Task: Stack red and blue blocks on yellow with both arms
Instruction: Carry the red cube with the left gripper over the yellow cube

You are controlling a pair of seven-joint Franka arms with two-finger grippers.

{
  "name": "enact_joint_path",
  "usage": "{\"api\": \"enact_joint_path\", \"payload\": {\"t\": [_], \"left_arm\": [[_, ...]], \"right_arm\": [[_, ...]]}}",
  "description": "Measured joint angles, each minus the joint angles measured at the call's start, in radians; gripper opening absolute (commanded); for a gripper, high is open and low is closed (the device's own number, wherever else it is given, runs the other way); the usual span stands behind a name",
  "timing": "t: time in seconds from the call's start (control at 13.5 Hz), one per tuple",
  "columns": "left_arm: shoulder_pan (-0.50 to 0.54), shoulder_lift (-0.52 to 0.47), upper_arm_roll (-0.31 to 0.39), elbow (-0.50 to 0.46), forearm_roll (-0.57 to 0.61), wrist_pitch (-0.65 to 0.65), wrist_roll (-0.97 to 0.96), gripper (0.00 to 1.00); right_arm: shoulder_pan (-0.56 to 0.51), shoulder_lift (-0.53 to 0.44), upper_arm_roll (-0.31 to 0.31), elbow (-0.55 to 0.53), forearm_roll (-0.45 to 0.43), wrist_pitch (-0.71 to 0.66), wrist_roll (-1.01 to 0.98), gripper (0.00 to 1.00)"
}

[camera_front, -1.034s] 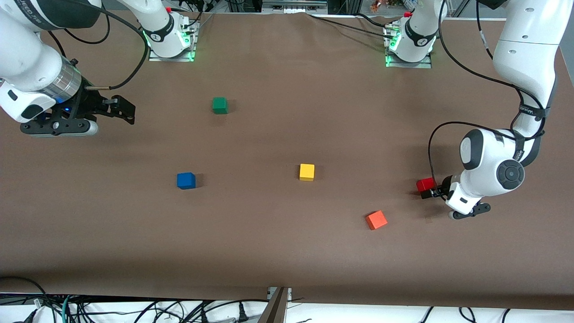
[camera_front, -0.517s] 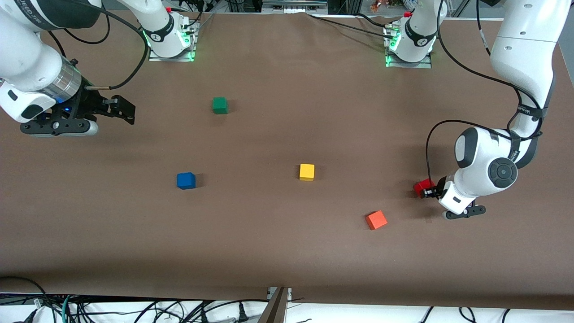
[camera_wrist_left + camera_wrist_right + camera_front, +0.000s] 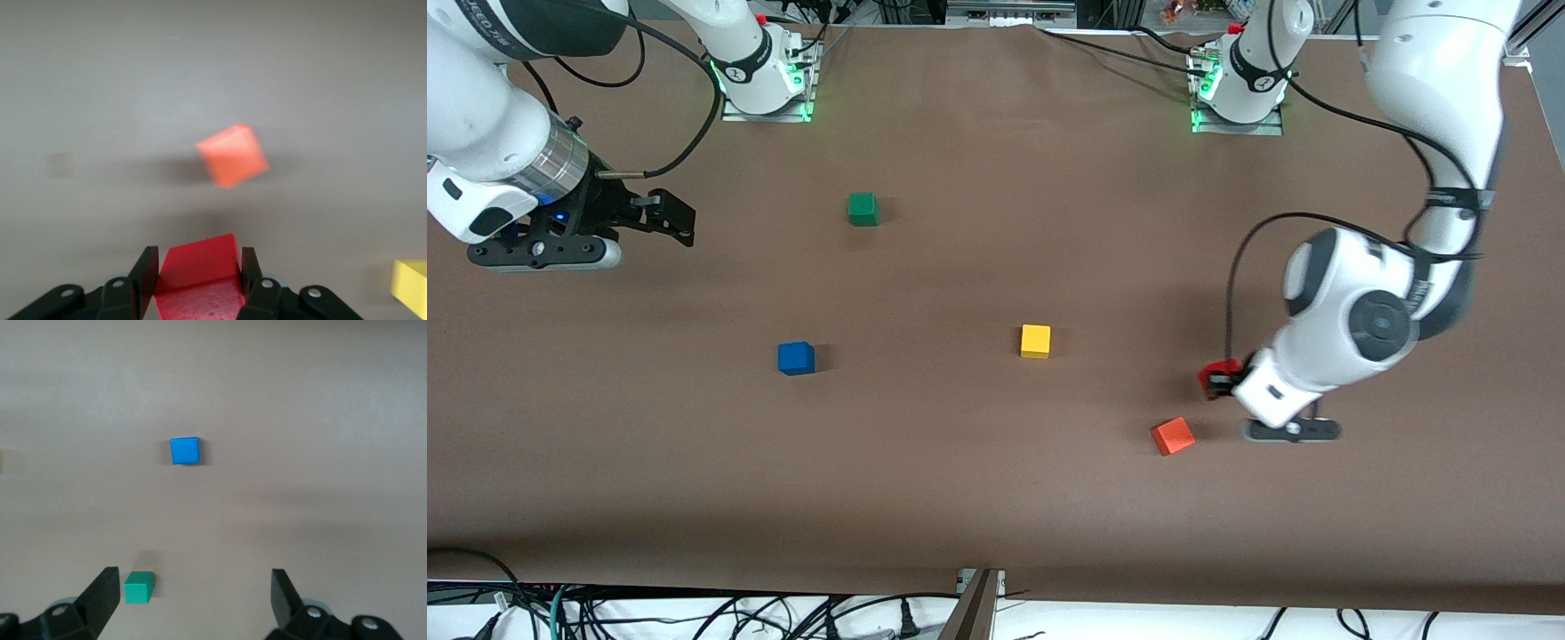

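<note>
My left gripper (image 3: 1221,380) is shut on the red block (image 3: 1215,377) and holds it above the table, over a spot beside the orange cube. In the left wrist view the red block (image 3: 200,277) sits between the two fingers (image 3: 144,277). The yellow block (image 3: 1035,340) rests mid-table and shows at the edge of the left wrist view (image 3: 411,285). The blue block (image 3: 795,357) rests toward the right arm's end and also shows in the right wrist view (image 3: 185,451). My right gripper (image 3: 667,216) is open and empty, raised at the right arm's end of the table, waiting.
An orange cube (image 3: 1173,436) lies nearer the front camera than the yellow block, close to the held red block; it also shows in the left wrist view (image 3: 233,155). A green cube (image 3: 863,209) sits farther from the front camera than the blue block, seen too in the right wrist view (image 3: 139,587).
My left gripper has lifted the red block off the table and carried it toward the yellow block, coming close to the orange cube. The right arm has not moved.
</note>
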Motion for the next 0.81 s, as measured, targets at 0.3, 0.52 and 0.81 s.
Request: {"api": "enact_joint_path", "payload": {"t": [0.3, 0.52, 0.81], "left_arm": [[-0.189, 0.028, 0.005, 0.044, 0.000, 0.000, -0.167, 0.00], [-0.287, 0.071, 0.011, 0.075, 0.000, 0.000, -0.243, 0.00], [-0.383, 0.114, 0.037, 0.114, 0.000, 0.000, -0.278, 0.00]], "right_arm": [[0.000, 0.010, 0.001, 0.000, 0.000, -0.001, -0.001, 1.00], [0.002, 0.027, 0.003, 0.000, 0.000, -0.001, -0.003, 1.00], [0.003, 0.043, 0.006, -0.003, 0.001, -0.020, -0.100, 1.00]]}}
